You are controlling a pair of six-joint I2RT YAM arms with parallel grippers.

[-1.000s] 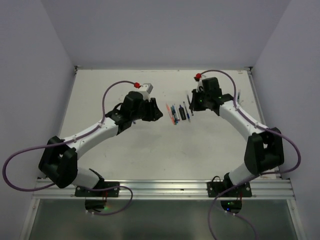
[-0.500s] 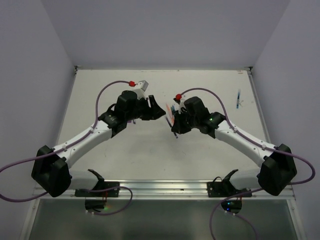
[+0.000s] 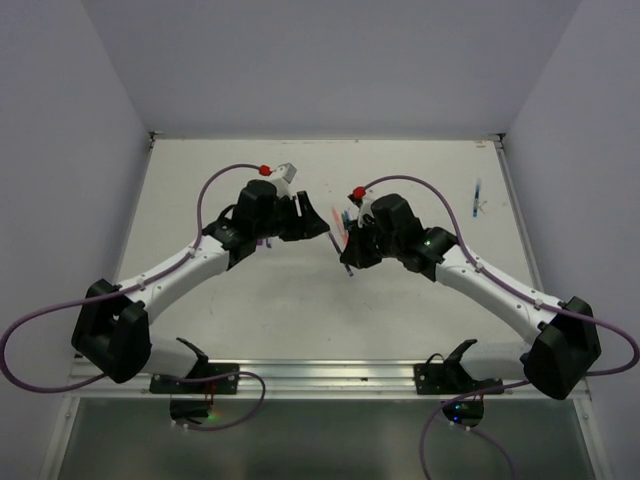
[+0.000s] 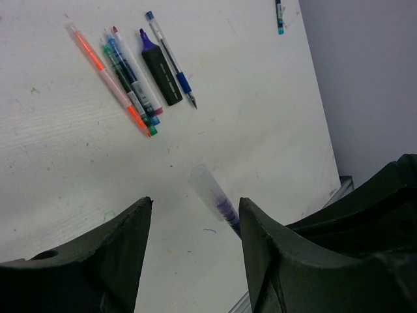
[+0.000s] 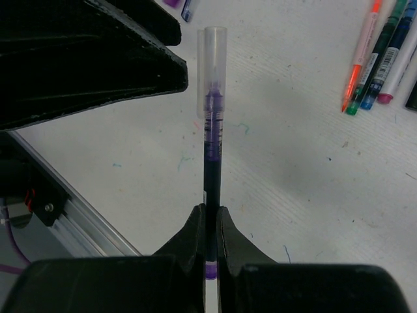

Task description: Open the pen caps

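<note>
My right gripper (image 5: pixel 210 212) is shut on the barrel of a dark purple pen (image 5: pixel 210 166), held above the table. Its clear cap (image 5: pixel 212 62) is on and points away from the fingers. My left gripper (image 4: pixel 195 208) is open. That clear cap (image 4: pixel 207 186) sits in the gap between its fingers, close to the right finger (image 4: pixel 273 248), and I cannot tell if they touch. From above, the left gripper (image 3: pixel 320 224) and right gripper (image 3: pixel 348 258) face each other at mid-table. A row of pens (image 4: pixel 130 85) and a stubby purple marker (image 4: pixel 161 75) lies on the table beyond.
One more pen (image 3: pixel 476 195) lies alone near the right wall. A small purple piece (image 5: pixel 172 2) and a blue one (image 5: pixel 187 8) lie on the table behind the left gripper's finger (image 5: pixel 98 59). The metal rail (image 3: pixel 320 375) runs along the near edge.
My right arm swung left to mid-table, carrying the pen toward the left gripper. The left gripper moved in slightly and its jaws opened wider. Little has moved in the last half second.
</note>
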